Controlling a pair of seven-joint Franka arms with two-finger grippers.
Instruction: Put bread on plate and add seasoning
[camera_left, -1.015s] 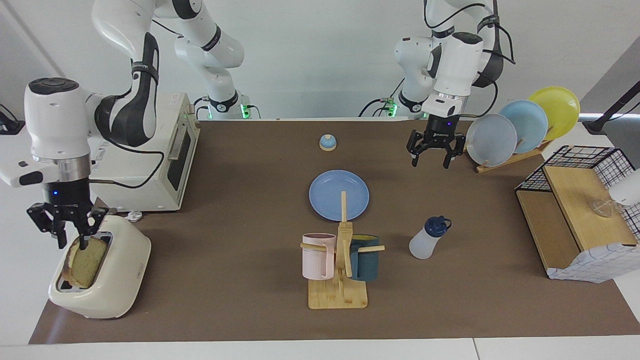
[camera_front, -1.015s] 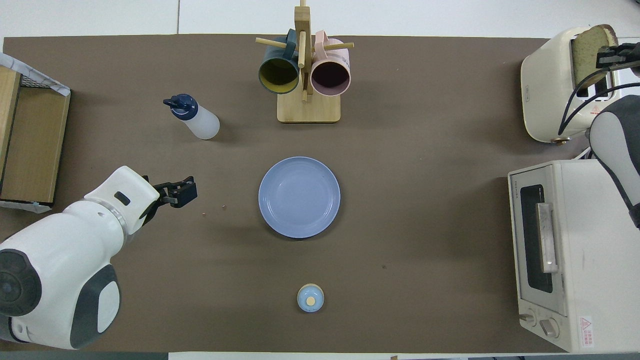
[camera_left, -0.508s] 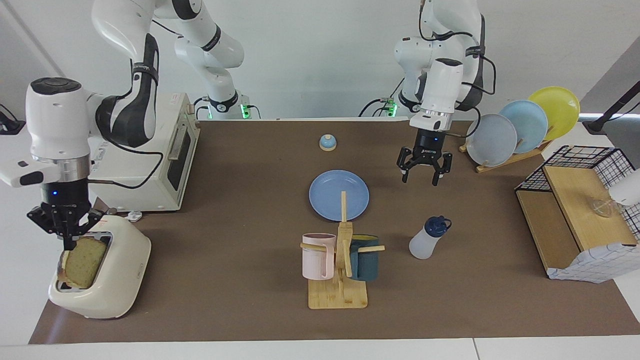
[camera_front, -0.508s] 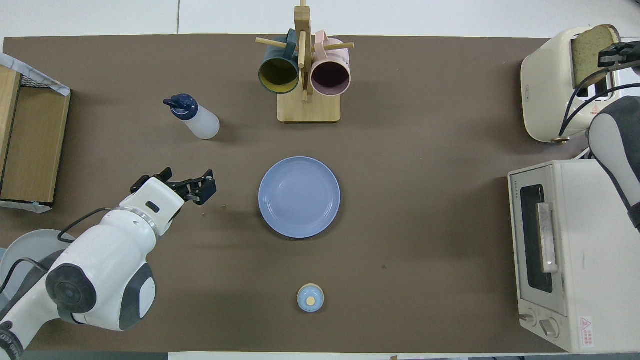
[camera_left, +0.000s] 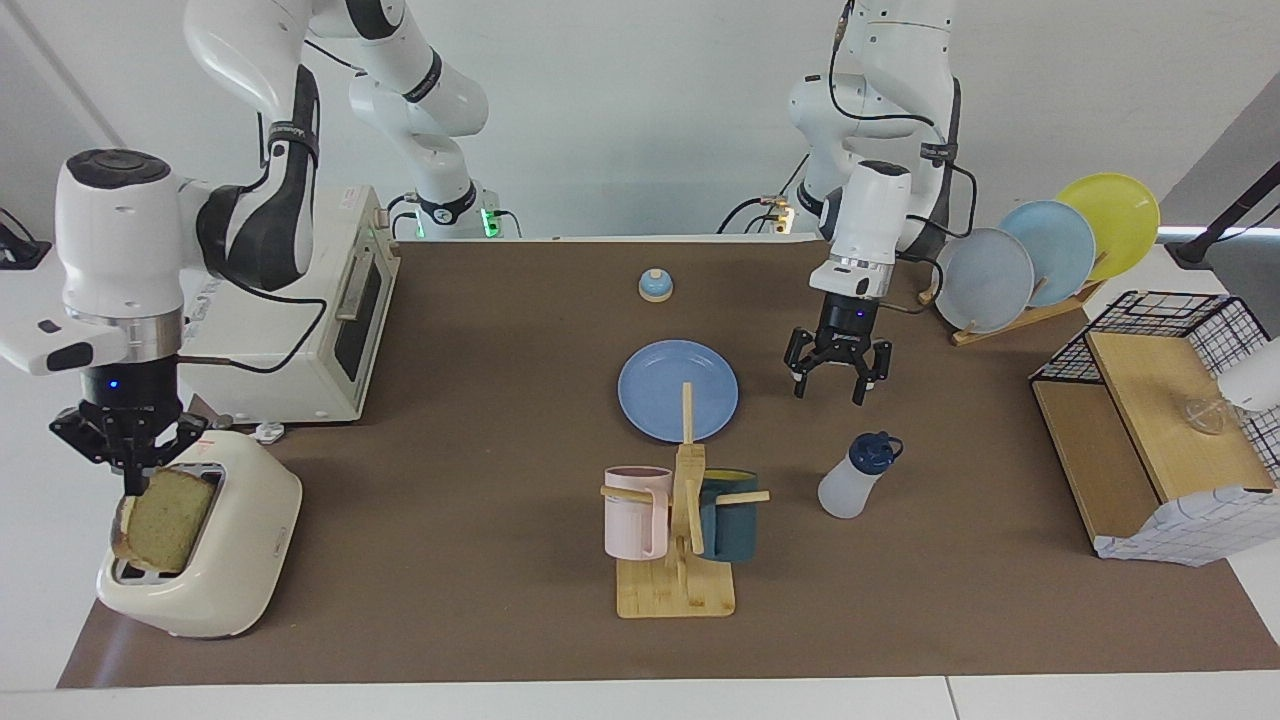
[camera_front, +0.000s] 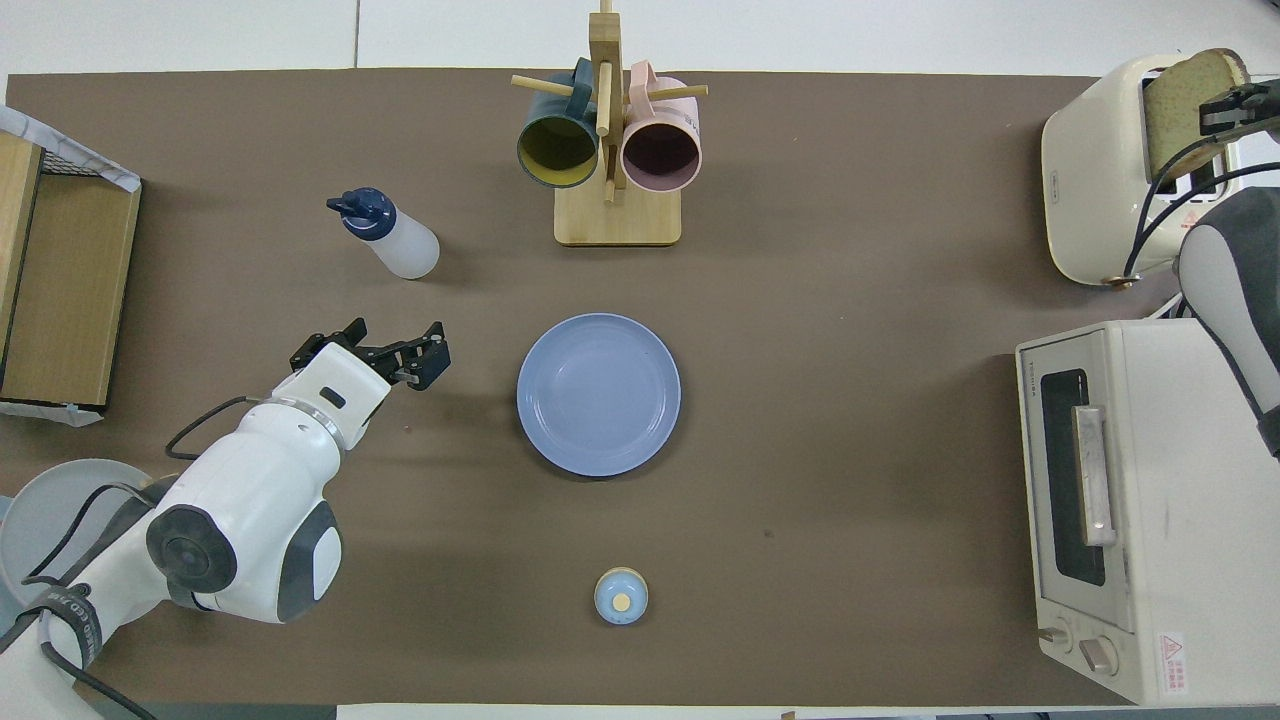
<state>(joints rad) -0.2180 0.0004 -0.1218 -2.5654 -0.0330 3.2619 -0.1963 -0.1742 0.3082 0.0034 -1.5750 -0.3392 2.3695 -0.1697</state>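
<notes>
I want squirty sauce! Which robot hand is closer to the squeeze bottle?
Left. The left gripper hangs open just short of the squeeze bottle; the right gripper pinches the bread at the toaster.

Brown table (camera_left: 480, 560); plate (camera_left: 660, 385); seasoning (camera_left: 850, 485)
</notes>
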